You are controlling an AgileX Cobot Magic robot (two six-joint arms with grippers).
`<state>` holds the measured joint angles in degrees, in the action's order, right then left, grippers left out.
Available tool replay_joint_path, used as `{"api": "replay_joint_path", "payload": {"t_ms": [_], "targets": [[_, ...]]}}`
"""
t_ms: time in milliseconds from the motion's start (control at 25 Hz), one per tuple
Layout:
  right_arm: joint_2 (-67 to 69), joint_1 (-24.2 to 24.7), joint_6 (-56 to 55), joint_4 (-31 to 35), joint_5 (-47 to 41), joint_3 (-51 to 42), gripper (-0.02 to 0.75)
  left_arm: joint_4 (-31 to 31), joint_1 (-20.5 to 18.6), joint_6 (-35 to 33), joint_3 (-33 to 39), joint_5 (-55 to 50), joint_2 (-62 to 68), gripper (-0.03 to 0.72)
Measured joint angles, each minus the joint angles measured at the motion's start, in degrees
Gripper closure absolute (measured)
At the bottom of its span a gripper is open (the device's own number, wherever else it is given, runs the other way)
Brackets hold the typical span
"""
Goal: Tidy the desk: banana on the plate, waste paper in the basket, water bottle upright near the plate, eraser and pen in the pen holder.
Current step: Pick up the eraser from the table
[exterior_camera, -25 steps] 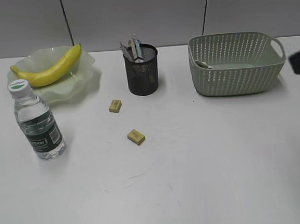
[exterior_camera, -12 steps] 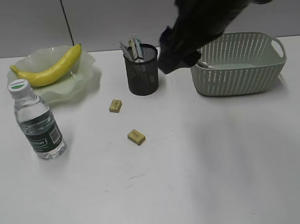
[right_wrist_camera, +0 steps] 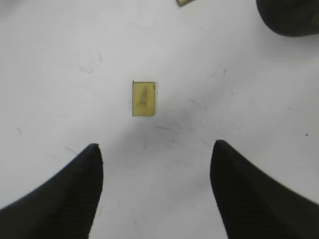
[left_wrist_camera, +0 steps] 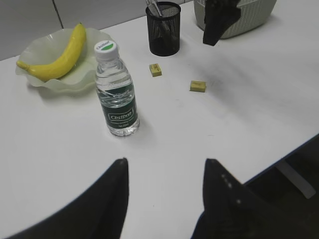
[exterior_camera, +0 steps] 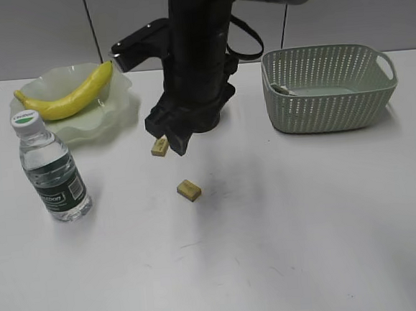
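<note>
Right wrist view: the right gripper (right_wrist_camera: 155, 191) hangs with jaws spread wide above a yellow eraser (right_wrist_camera: 143, 98) lying flat on the desk (exterior_camera: 307, 220). A second eraser (exterior_camera: 160, 146) lies nearer the far edge, beside the pen holder (left_wrist_camera: 163, 29). The left gripper (left_wrist_camera: 164, 191) is also spread, empty, near the water bottle (left_wrist_camera: 116, 90).

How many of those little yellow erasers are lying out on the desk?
2. One eraser lies near the pen holder, partly behind the right gripper. The other eraser lies nearer the camera. More may be hidden inside the holder.
</note>
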<state>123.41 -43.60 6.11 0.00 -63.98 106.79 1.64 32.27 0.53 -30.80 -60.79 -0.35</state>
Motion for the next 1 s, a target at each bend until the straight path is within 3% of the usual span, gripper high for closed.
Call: {"api": "replay_joint_path", "payload": {"t_ms": [240,760,1000], "targets": [[7.4,0.0,-1.8,1.1,-2.9,4.2,0.205,0.0,0.0,0.0,0.0,0.0,0.0,0.322],[14.9,0.0,-2.1,3.6,1.2,4.5,0.227,0.0,0.0,0.0,0.0,0.0,0.0,0.323],[15.4,0.0,-2.2,3.7,2.3,4.5,0.334,0.0,0.0,0.0,0.0,0.0,0.0,0.324]]}}
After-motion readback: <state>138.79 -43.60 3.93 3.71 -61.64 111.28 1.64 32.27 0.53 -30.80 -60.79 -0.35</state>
